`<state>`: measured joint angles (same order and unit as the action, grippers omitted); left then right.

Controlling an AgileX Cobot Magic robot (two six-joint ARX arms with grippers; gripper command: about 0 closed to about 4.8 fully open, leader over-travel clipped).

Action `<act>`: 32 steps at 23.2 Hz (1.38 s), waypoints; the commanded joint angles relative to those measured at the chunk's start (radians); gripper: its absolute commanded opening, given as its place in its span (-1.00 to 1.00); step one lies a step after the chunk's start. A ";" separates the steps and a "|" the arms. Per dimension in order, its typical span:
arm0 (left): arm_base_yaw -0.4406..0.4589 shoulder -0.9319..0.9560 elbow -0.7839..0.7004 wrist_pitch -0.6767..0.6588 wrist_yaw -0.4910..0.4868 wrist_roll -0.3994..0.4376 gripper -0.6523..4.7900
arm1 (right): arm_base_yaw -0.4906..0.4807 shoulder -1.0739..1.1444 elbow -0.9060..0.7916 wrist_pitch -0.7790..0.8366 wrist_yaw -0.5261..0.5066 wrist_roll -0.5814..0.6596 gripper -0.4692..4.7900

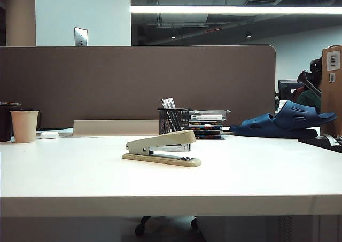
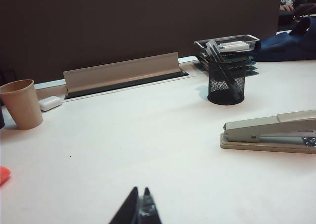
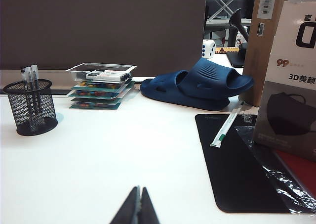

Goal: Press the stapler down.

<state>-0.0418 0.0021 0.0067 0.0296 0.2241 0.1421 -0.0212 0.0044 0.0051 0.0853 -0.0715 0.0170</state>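
Note:
The beige stapler lies in the middle of the white table, its top arm raised a little over the silver magazine. The left wrist view shows the stapler off to one side, well ahead of my left gripper. That gripper is shut with nothing in it and hovers over bare table. My right gripper is shut too, empty, above bare table; the stapler is out of the right wrist view. Neither gripper shows in the exterior view.
A black mesh pen holder stands just behind the stapler, beside stacked trays. A paper cup stands at the far left, blue slippers at the back right. A black mat and a cardboard box lie to the right.

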 commanded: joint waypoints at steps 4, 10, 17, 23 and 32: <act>-0.001 0.000 0.002 0.010 0.000 0.003 -0.78 | 0.002 -0.006 -0.005 0.014 0.002 -0.002 -0.86; -0.001 0.000 0.002 0.010 0.000 0.003 -0.78 | 0.002 -0.006 -0.005 0.016 0.002 -0.002 -0.86; -0.001 0.000 0.002 0.010 0.001 0.003 -0.78 | 0.002 -0.006 -0.005 0.017 0.002 -0.002 -0.86; -0.001 0.000 0.002 0.010 0.009 0.003 -0.78 | 0.002 -0.006 0.000 0.033 0.002 -0.002 -0.86; -0.001 0.000 0.002 0.009 0.059 0.002 -0.78 | 0.001 -0.004 0.138 -0.087 0.003 -0.002 -0.86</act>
<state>-0.0418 0.0021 0.0067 0.0296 0.2493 0.1421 -0.0212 0.0044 0.1196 0.0338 -0.0711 0.0170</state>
